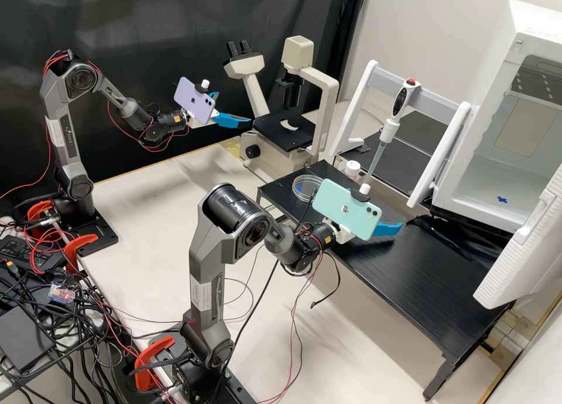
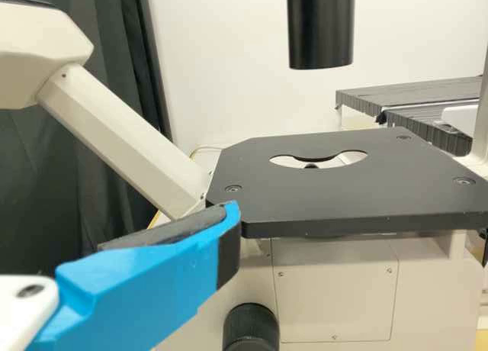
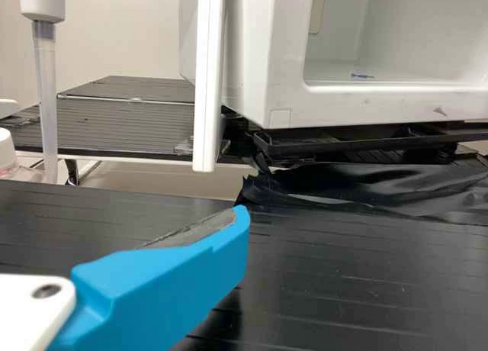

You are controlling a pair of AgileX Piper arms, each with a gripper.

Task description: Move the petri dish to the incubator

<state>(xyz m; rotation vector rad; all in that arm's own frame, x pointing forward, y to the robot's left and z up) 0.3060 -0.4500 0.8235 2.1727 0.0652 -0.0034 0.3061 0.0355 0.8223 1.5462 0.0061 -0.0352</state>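
The dish lies flat on the black desk, at the end which is far from the incubator. The right hand is over the same desk, closer to the incubator than the dish is, so this hand stands roughly between the two. From the right hand, the dish is therefore on the side away from the incubator, toward the robot's left. The fingers of the right hand look apart to me, because the one seen near in its wrist view has no partner against it, and its pad carries nothing. The left hand is farther from the incubator, beside the microscope, and its two fingers are also apart. I judge that the right hand is the nearer one, and it is also better placed for the incubator, whose front is open. The coming move probably asks it to go first away from the incubator, toward the dish, with the fingers turned to take the rim from two opposite sides. The dish is round, so it has no long axis to follow. The white-capped bottle stands close to the dish, on its incubator side, and a wide approach could perhaps knock it.
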